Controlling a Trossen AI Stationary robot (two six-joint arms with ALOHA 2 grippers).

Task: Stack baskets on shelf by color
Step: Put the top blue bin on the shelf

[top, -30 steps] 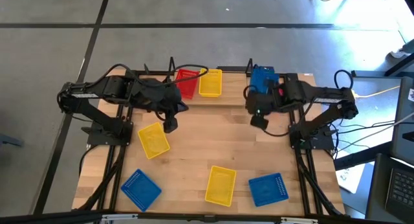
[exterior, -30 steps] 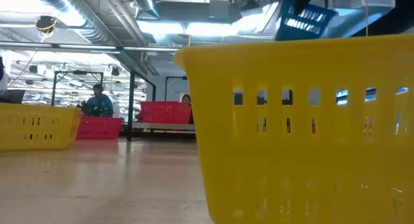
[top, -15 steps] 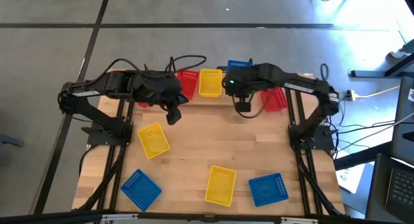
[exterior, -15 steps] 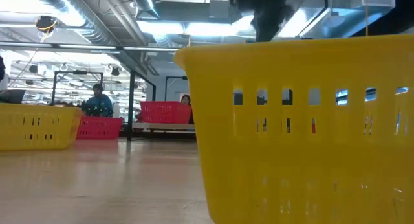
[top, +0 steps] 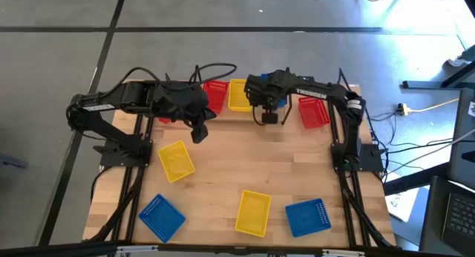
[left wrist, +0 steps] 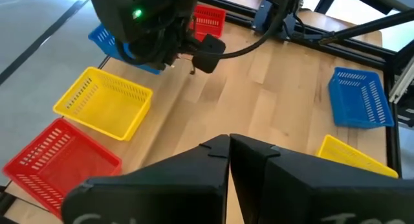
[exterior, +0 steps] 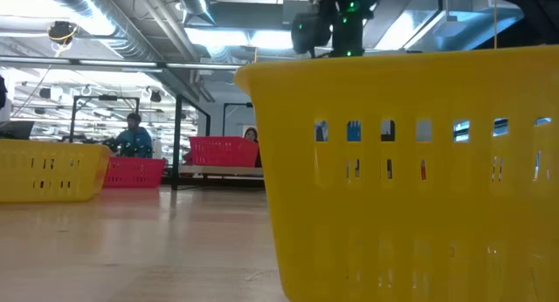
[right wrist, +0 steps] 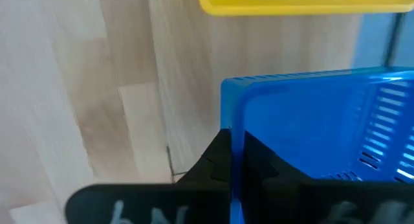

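The right hand point(top: 269, 117) is clamped on the rim of a blue basket point(right wrist: 317, 140), carrying it above the bench's point(top: 245, 160) far edge beside the yellow basket point(top: 240, 95) on the shelf point(top: 223, 108), likely to start a blue pile. The left hand point(left wrist: 228, 153), fingers together and empty, hovers near the far-left corner; other baskets lie scattered on the light wood, a workshop behind.

The light-wood plank worktop point(top: 245, 164) carries four mesh plastic baskets near its front edge: a blue one point(top: 161, 217) at the front-left corner, a yellow one point(top: 253, 212) mid-front, a blue one point(top: 306, 216) front-right, and a yellow one point(top: 177, 160) by the left edge. Along the back edge sit red point(top: 215, 94), yellow point(top: 240, 94) and red point(top: 314, 111) baskets.
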